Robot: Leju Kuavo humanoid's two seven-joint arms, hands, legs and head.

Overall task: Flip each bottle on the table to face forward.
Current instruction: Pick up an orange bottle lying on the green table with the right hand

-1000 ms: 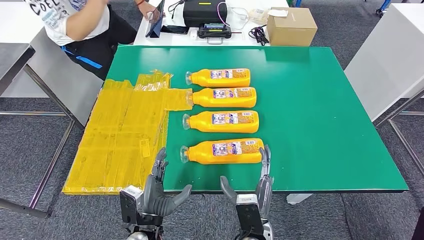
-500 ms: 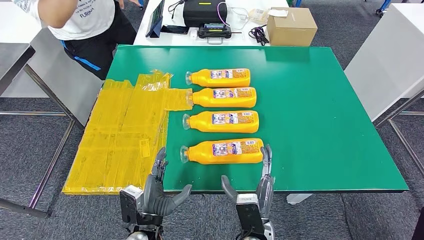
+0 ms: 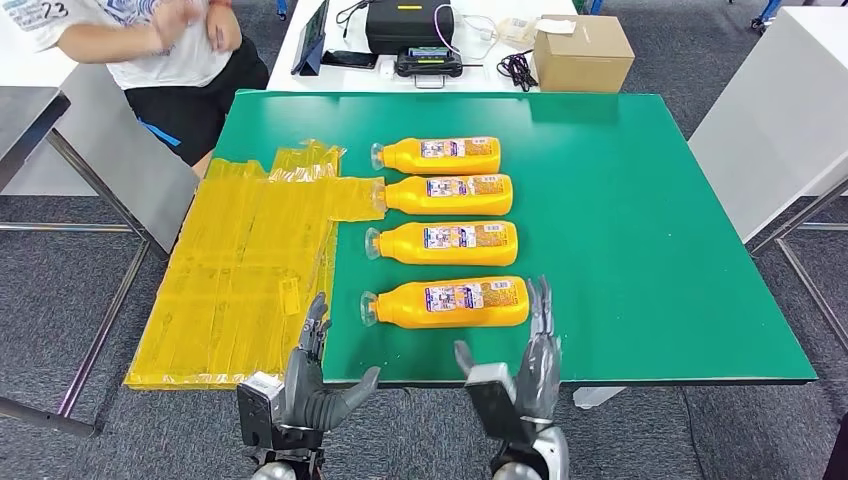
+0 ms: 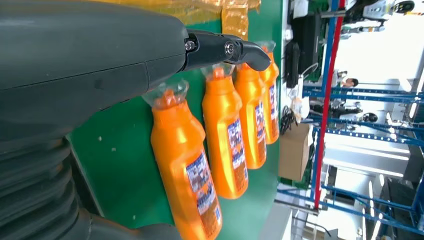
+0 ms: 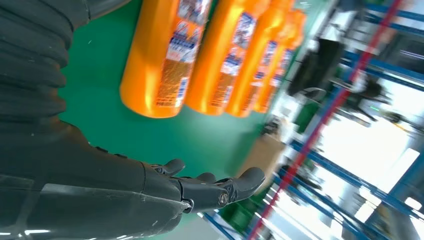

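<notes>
Lying between both hands [image 3: 315, 385] [image 3: 530, 375]: nearest bottle [image 3: 450, 302]

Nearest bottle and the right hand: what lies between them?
Nothing: in the head view, bare green table separates the nearest bottle from the right hand.

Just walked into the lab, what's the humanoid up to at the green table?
Four orange plastic bottles lie on their sides in a column on the green table, labels up, caps toward the yellow plastic sheeting. The robot holds nothing: its open left hand and open right hand flank the nearest orange bottle at the table's front edge without touching it. A person in a white shirt stands at the far left corner.
</notes>
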